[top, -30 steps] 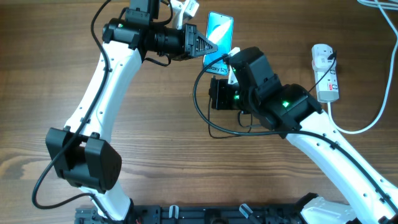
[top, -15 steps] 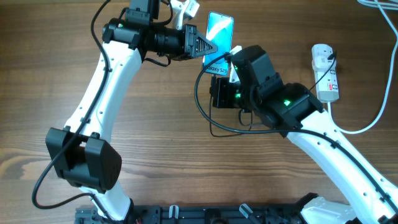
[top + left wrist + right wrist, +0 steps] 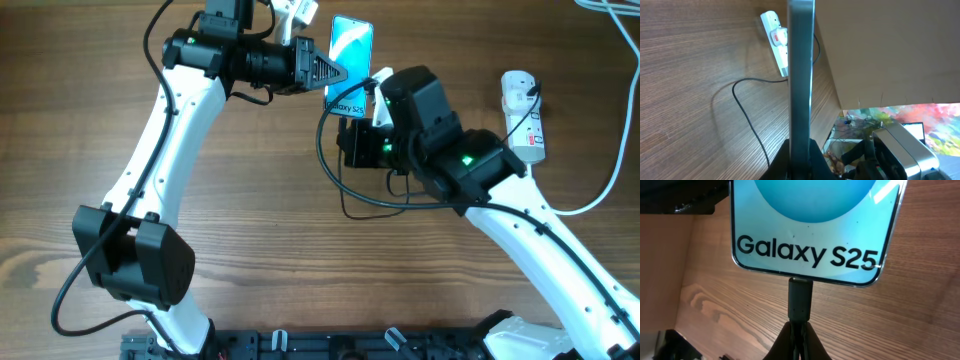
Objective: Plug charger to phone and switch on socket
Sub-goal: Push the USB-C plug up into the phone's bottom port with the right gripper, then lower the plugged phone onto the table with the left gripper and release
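I have the left gripper (image 3: 338, 75) clamped on the phone (image 3: 352, 45) near the far side of the desk (image 3: 250, 230), cyan screen facing the overhead camera. In the left wrist view the phone (image 3: 801, 75) is edge-on between the 2 fingers. The right gripper (image 3: 800, 339) is pinching the charger (image 3: 800, 297) by its plug tip. The tip meets the middle of the phone's (image 3: 815, 225) short edge, under the "Galaxy S25" text; I can't tell how deep it sits. The black cable loops on the desk below the right wrist. The socket (image 3: 525, 120) lies at the right, well apart from the phone.
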Robot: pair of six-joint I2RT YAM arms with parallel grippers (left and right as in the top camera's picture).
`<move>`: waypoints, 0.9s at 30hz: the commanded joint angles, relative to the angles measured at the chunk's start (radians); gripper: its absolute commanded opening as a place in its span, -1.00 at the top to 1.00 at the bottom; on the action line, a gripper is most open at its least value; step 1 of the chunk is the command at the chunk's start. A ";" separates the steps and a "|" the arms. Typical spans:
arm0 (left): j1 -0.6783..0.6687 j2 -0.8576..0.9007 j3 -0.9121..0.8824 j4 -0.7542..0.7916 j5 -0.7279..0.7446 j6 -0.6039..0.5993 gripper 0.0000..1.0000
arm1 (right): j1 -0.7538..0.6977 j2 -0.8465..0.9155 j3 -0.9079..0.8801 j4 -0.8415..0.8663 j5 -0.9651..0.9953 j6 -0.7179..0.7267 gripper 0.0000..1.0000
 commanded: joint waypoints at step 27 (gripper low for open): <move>-0.005 -0.011 0.006 -0.168 -0.288 -0.002 0.92 | -0.041 -0.172 0.009 -0.172 0.134 0.002 -0.99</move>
